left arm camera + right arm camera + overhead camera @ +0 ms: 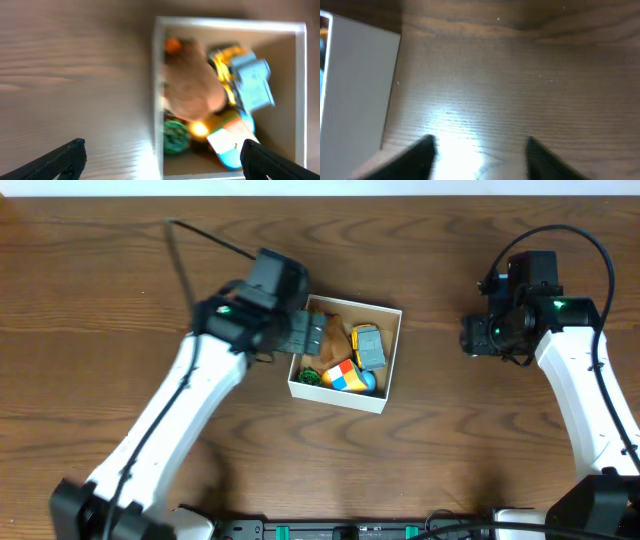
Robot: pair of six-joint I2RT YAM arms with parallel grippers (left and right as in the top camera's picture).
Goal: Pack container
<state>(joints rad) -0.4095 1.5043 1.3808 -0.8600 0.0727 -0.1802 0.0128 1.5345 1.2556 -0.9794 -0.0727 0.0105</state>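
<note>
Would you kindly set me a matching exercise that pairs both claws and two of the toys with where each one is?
1. left claw
2. right claw
3. green toy
4. grey and yellow toy

A. near-left corner of the container
B. half open above bare table
C. open above the container's left wall
D. right half of the container

Pairs: 1-C, 2-B, 3-A, 4-D

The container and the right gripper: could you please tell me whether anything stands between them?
Nothing visible does. Only bare table lies between the half-open right gripper and the container, whose white side wall faces it.
</note>
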